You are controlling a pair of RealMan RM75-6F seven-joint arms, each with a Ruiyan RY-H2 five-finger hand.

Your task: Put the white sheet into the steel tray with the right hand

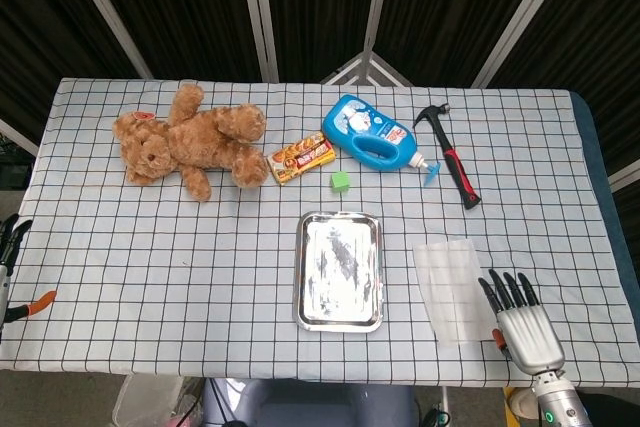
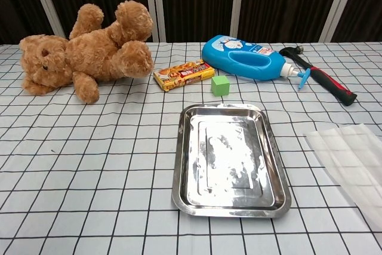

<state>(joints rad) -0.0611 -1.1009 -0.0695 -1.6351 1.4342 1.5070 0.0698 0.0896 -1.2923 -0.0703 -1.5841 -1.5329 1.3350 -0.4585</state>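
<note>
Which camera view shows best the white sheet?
The head view: the whole white sheet shows there, flat on the table right of the steel tray. In the chest view the frame's right edge cuts it off.

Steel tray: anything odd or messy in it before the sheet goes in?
The steel tray sits flat and square to the table, but its floor carries whitish, smeary patches; residue or glare, I cannot tell. It holds nothing. The white sheet lies flat on the cloth to its right, slightly skewed, with the right hand at its near corner.
</note>
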